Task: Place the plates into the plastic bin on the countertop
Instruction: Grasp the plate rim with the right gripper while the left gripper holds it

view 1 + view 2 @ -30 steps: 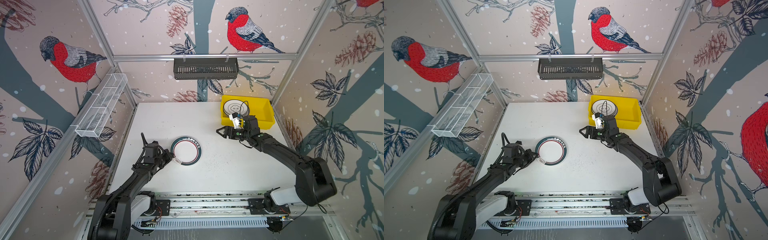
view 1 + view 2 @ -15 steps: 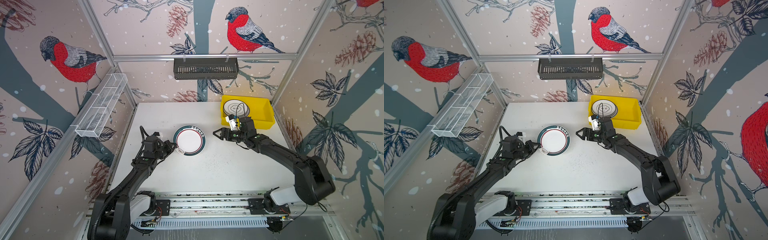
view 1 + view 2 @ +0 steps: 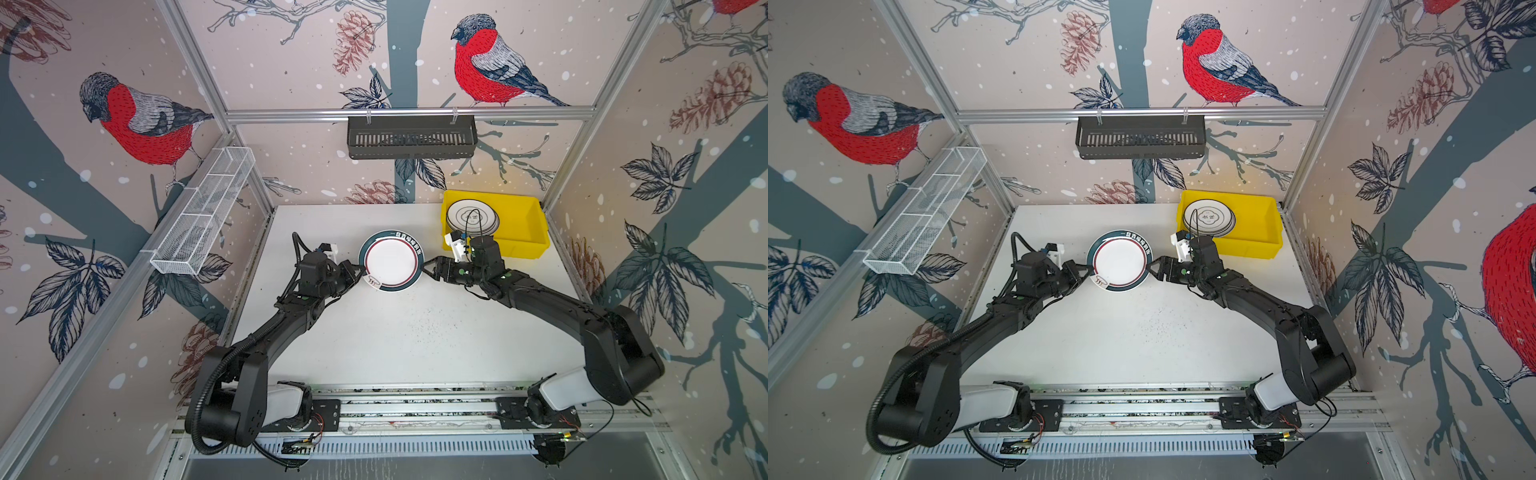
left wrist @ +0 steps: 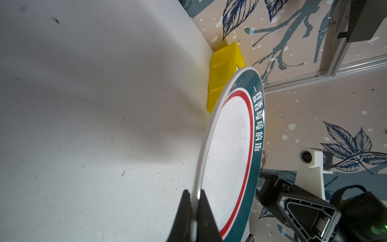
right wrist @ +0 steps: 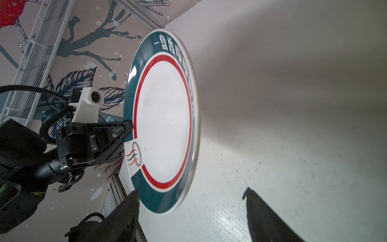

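Note:
A white plate with a dark green lettered rim and a red ring (image 3: 390, 259) (image 3: 1119, 261) hangs above the countertop (image 3: 415, 332), held level. My left gripper (image 3: 360, 272) (image 4: 194, 191) is shut on its left rim. My right gripper (image 3: 428, 266) (image 5: 191, 190) is open at the opposite rim, one finger on each side of the plate's (image 5: 163, 121) edge, not touching. The yellow plastic bin (image 3: 519, 224) (image 4: 219, 69) stands at the back right with a stack of white plates (image 3: 471, 216) (image 3: 1208, 216) in its left half.
A black slotted basket (image 3: 411, 137) hangs on the back rail. A white wire mesh tray (image 3: 203, 216) runs along the left wall. Aluminium rails (image 3: 415, 407) with both arm bases edge the front. Dark specks dot the countertop's middle.
My left gripper lifted the plate off the countertop and carried it back and to the right. My right gripper moved only slightly left, staying near the bin's front edge, its jaws narrowing a little.

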Action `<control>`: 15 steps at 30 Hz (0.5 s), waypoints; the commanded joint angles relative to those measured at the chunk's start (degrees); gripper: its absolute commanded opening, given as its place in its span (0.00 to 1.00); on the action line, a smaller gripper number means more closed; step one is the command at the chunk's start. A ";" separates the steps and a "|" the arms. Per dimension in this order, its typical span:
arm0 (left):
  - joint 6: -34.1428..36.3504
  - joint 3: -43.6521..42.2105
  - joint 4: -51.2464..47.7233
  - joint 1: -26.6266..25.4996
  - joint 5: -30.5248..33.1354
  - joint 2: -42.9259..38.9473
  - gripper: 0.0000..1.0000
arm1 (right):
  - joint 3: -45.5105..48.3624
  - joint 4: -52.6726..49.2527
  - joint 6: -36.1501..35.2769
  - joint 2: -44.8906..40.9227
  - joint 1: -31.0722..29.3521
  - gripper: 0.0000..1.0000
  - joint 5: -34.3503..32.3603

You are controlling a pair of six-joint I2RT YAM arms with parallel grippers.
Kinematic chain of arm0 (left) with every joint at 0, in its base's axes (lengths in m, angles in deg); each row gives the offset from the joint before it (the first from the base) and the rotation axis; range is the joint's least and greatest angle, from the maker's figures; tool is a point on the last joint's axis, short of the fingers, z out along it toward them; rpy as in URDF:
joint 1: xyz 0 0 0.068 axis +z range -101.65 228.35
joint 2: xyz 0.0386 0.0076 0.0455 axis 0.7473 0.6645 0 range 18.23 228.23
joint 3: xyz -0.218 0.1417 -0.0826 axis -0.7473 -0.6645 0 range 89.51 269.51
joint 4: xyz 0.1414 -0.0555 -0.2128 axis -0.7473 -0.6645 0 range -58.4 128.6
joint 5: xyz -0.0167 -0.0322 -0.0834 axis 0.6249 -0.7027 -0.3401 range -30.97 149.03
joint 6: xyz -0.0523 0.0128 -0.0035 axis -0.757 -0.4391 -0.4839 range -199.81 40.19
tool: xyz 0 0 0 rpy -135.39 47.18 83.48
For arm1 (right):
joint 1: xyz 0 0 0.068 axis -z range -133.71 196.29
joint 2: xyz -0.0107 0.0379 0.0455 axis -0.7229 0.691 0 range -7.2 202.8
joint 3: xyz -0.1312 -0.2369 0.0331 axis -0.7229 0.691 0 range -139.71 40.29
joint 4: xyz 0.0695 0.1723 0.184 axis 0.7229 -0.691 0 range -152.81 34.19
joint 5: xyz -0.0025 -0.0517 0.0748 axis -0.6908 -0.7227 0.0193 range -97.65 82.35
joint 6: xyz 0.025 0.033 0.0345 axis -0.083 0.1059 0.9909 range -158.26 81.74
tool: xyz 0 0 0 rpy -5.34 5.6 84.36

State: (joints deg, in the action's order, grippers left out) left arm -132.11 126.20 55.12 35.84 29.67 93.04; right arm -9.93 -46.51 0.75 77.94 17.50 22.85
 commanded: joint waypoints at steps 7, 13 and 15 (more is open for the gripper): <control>-3.87 3.65 11.61 -5.64 -1.32 5.14 0.00 | 0.98 5.81 1.51 -1.35 -2.23 0.70 -4.35; -5.12 3.72 14.84 -6.45 -1.84 7.45 0.00 | 1.35 6.77 3.23 -1.38 -2.23 0.48 -5.01; -4.95 3.96 14.85 -6.40 -2.00 7.85 0.00 | 1.90 7.53 3.86 -1.80 -2.23 0.39 -5.05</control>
State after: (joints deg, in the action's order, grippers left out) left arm -136.37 129.41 64.14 29.68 28.95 100.49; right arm -8.33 -42.81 3.70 76.72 15.51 17.43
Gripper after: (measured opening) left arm 0.076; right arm 0.408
